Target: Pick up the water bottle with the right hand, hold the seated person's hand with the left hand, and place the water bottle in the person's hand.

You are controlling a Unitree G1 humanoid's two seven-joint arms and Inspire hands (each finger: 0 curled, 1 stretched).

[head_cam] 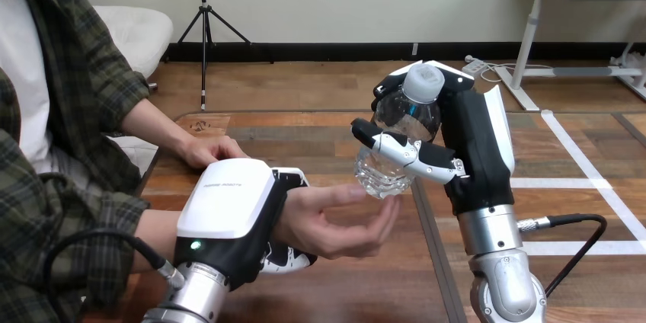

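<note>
My right hand (pixel 465 144) is shut on a clear water bottle (pixel 402 121) with a white cap, holding it tilted above the table. The bottle's base hangs just over the fingertips of the person's open, palm-up hand (pixel 335 220). My left hand (pixel 228 216) lies over that hand's wrist, with its fingers curled under and round the wrist. The person's other hand (pixel 209 148) rests flat on the table at the far left.
The wooden table (pixel 343 292) runs across the lower view, its far edge behind the bottle. The person sits at the left side, with the forearm reaching in over the table.
</note>
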